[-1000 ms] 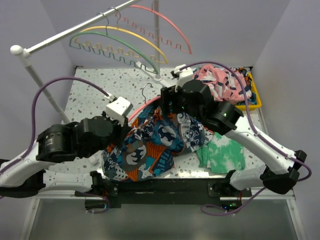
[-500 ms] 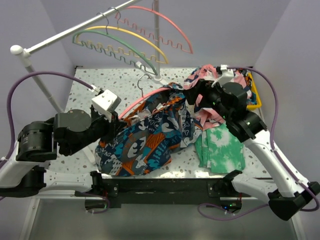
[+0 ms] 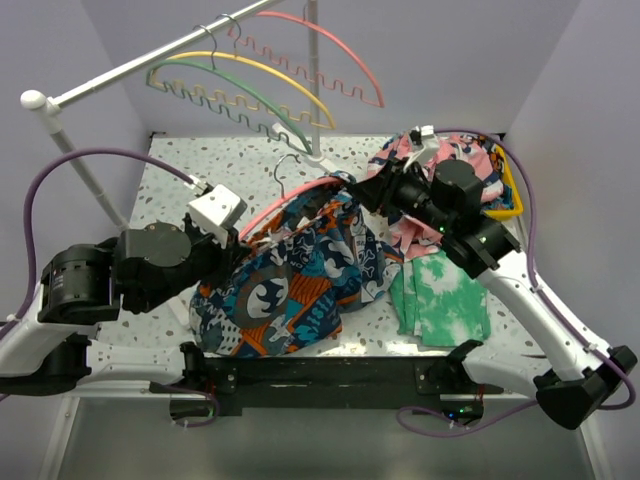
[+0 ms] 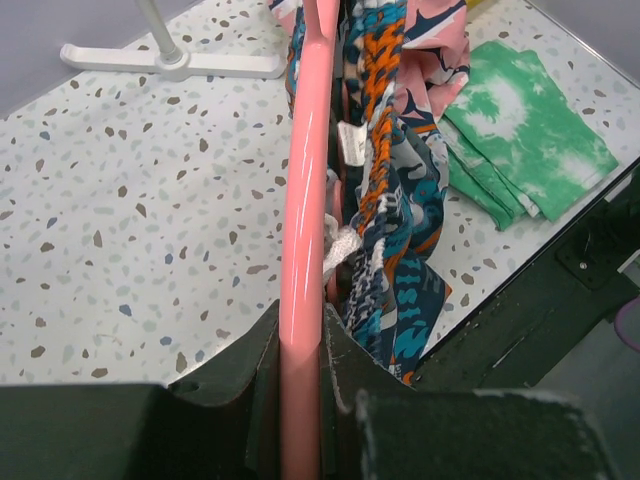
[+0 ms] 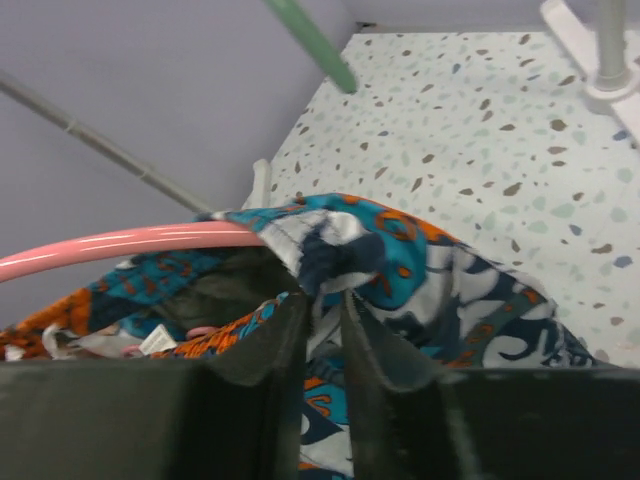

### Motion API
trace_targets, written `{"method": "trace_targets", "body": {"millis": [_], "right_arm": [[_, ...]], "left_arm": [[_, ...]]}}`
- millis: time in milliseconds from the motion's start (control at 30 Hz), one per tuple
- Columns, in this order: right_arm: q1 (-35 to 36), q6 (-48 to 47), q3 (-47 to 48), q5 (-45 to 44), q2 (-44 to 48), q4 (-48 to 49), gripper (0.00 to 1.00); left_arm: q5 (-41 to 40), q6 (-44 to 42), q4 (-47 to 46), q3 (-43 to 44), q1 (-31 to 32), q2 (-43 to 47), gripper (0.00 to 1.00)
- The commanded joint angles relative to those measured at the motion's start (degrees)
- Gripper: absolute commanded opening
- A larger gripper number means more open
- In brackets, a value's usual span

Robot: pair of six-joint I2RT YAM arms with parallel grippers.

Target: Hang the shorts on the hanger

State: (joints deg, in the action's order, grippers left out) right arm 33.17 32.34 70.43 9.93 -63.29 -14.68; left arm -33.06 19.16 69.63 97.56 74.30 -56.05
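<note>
The pink hanger (image 3: 300, 196) is held tilted above the table, its metal hook (image 3: 288, 166) pointing back. My left gripper (image 3: 236, 238) is shut on its left arm; in the left wrist view the pink bar (image 4: 305, 200) runs straight between the jaws of that gripper (image 4: 303, 365). The printed teal, navy and orange shorts (image 3: 285, 280) hang over and below the hanger. My right gripper (image 3: 366, 192) is at the hanger's right end. It is shut on a fold of the shorts' edge (image 5: 330, 245), which lies over the pink bar (image 5: 120, 243).
A garment rack (image 3: 150, 55) crosses the back left with yellow (image 3: 250, 66), green (image 3: 240, 86) and pink (image 3: 330, 38) hangers; its base (image 3: 316, 156) stands behind the shorts. A green tie-dye cloth (image 3: 445, 300) lies at right. A pink patterned garment (image 3: 408, 228) spills from a yellow bin (image 3: 511, 190).
My right gripper has gone from open to shut on the shorts' edge at the hanger's right end. The left arm and hanger rose a little; the shorts now drape over the hanger.
</note>
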Motion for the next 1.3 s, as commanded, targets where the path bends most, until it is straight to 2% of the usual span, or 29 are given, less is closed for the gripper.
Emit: {"method": "trace_targets", "body": {"millis": [0,133,200,233,300,333,433,500,533,600,700,767,900,1067,1133,1233,1267], "right_arm": [[5.5,-1.8,6.4,-4.8,-2.4,-0.6,0.12],[10.2,-4.1,12.4,-6.2,-5.8,-2.9,0.08],[11.1,-5.3,14.9,-9.8,-6.3,-5.4,0.15],[11.1,-5.6,14.6,-12.6,-5.1,-6.8,0.32],[10.8,-7.9,11.1,-18.2,-2.3,-6.2,0.55],[10.6,-8.7,10.3,-19.0,0.2,-5.5,0.74],[10.2,-11.3,8.2,-19.1,3.3,-4.0,0.9],[10.2,-11.2,8.4,-21.0,4.0,-4.7,0.93],[10.0,-10.7,8.5,-25.4,4.6,-5.5,0.94],[6.6,-7.1,7.0,-27.4,5.1,-7.4,0.94],[-1.3,-1.9,-0.7,-22.0,6.6,-5.2,0.86],[-3.0,-1.0,-6.9,-21.2,6.8,-3.0,0.85],[-4.1,1.3,-12.4,-20.7,2.7,4.4,0.86],[-4.5,5.8,-17.0,-19.7,-2.4,11.8,0.87],[-4.4,7.2,-18.5,-16.2,-4.7,14.2,0.84],[-0.3,10.3,-20.6,-15.5,-7.2,18.6,0.82],[4.0,10.5,-20.8,-17.2,-7.6,18.6,0.82]], "left_arm": [[-1.0,-2.1,-4.1,0.3,0.0,1.0,0.0],[-1.0,-2.4,-4.1,0.3,0.0,0.4,0.0],[-1.0,-2.2,-4.1,0.7,0.0,0.3,0.0],[-1.0,-2.0,-4.1,1.0,0.1,0.4,0.0],[-0.3,-1.8,-3.9,1.6,0.0,1.2,0.0],[-0.2,-1.9,-3.7,1.8,0.0,1.5,0.0],[0.2,-2.0,-3.5,1.8,0.0,2.5,0.0],[0.1,-2.0,-3.3,2.2,0.0,2.7,0.0],[0.2,-2.0,-3.3,2.4,0.0,2.7,0.0],[0.9,-2.0,-3.4,3.2,0.0,3.4,0.0],[2.5,-2.8,-3.9,4.8,0.0,4.9,0.0],[3.9,-3.5,-4.1,6.5,0.0,6.0,0.0],[6.7,-6.0,-3.4,10.7,0.1,6.8,0.0],[8.9,-6.8,-2.9,14.2,0.0,7.6,0.0],[7.8,-6.2,-2.6,14.6,0.0,7.7,0.0],[5.3,-4.6,-2.7,13.2,0.0,8.0,0.0],[3.5,-4.0,-2.2,12.8,0.1,8.0,0.0]]}}
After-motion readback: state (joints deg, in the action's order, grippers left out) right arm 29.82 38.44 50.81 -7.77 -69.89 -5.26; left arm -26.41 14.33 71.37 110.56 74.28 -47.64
